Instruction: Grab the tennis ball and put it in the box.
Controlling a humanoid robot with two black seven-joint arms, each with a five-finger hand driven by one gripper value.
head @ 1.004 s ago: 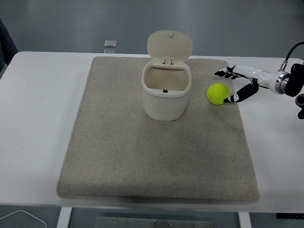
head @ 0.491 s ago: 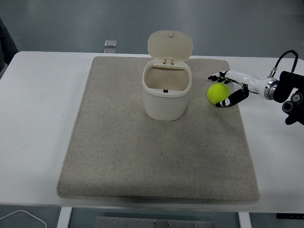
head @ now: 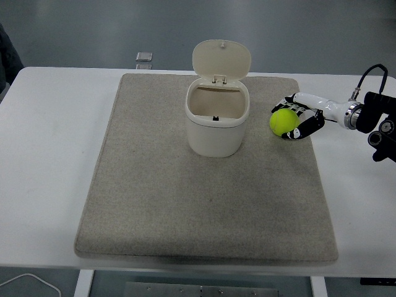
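Head view, one arm in play. Right hand (head: 301,117) enters from the 3 o'clock edge, white palm shell with black fingers, wrapped around the tennis ball (head: 284,122): upper fingers (head: 286,108) curl over the ball's top, thumb presses its lower right side. Fingers are closed on the ball, contact on both sides. Can't tell whether the ball is off the mat or resting on it.

Tennis ball: yellow-green, at roughly 3 o'clock of the box (head: 217,117), near it but apart, a clear strip of mat between. No readable logo or print on the ball at this size.

Box: cream-white plastic bin, rounded corners, upright, at about 12 o'clock of the mat's middle. Hinged lid (head: 221,60) stands open and upright at the bin's far side. Inside looks empty apart from a small dark mark on the front inner wall. No label or writing legible on bin or lid.

Mat (head: 204,204): grey-beige felt rectangle covering most of the white table (head: 49,161); bin and ball both sit within its far half.

Black wrist and forearm hardware with a cable loop (head: 371,77) at the 3 o'clock edge.

Small grey flat object (head: 144,57) at the table's far edge, about 11 o'clock of the bin; no text readable. White cable (head: 28,279) below the table at the 7 o'clock corner.
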